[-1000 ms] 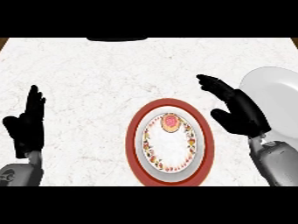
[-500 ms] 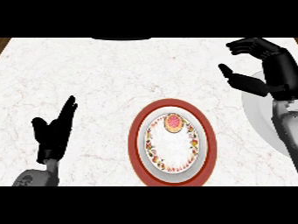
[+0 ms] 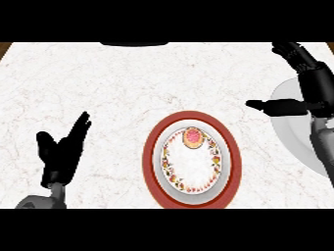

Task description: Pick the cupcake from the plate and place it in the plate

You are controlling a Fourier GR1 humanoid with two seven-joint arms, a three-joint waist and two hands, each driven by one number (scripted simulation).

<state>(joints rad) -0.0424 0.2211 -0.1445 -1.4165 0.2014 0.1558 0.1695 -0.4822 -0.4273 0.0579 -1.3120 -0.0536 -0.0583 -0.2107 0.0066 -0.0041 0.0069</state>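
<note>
Cupcake [image 3: 193,137] sits untouched on the red-rimmed plate [image 3: 154,147]; right hand [image 3: 315,88], fingers wide at upper right, must descend to grasp it.

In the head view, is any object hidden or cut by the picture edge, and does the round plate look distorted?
Head view: the white plate is cut by the right edge and partly hidden behind the right hand; the red-rimmed plate looks taller than wide; the cupcake shows fully; a dark shape sits at the counter's far edge.

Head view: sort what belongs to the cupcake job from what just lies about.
Job: cupcake; red-rimmed plate under it; plain white plate at right; right hand, open above it.
Lying about: left hand, resting open; dark object at far edge.
</note>
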